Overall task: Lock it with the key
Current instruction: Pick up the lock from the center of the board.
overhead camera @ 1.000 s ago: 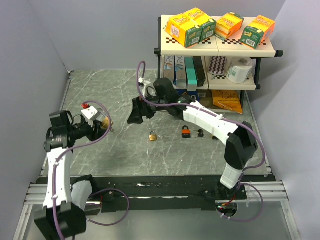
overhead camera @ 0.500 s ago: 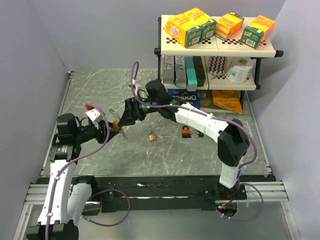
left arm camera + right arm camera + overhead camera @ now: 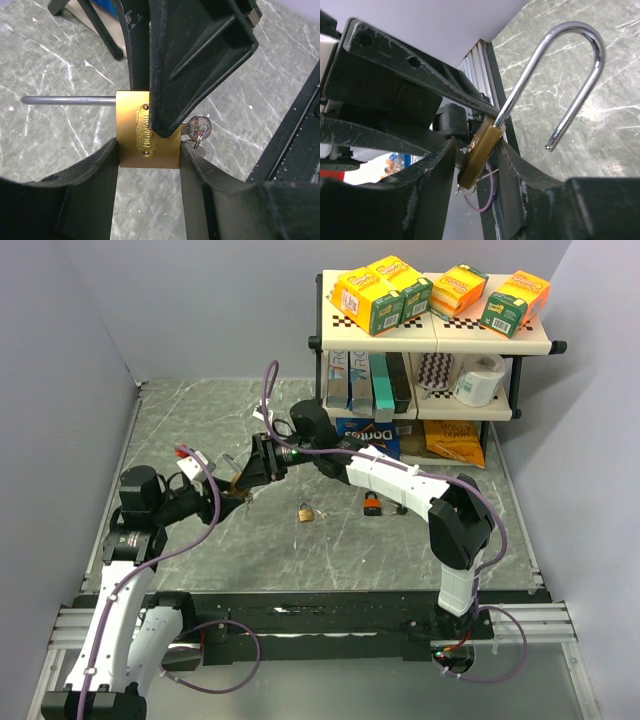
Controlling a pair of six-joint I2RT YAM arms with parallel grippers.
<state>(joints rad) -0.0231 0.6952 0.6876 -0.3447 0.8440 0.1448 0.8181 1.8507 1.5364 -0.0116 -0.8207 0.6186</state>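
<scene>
Two hands are meeting on one brass padlock (image 3: 147, 130), up in the air over the left part of the bench (image 3: 350, 550). We are seeing the left hand (image 3: 148, 150) clamping its narrow edges and the right hand (image 3: 477, 150) pinching its flat faces. Shackle (image 3: 572, 60) is standing open. Key (image 3: 200, 127) is sitting in the keyhole. To the right, a small brass lock (image 3: 307, 511) and an orange-and-black lock (image 3: 372, 503) are lying on the bench.

You're boxed in by pale grey walls (image 3: 70, 360) left, back and right, under soft, even light. A grey marbled tabletop (image 3: 190, 420) lies below. Back right stands a cream three-tier shelf (image 3: 535, 338), with yellow-and-green boxes (image 3: 382, 292) on top and a paper roll (image 3: 478, 380) underneath.
</scene>
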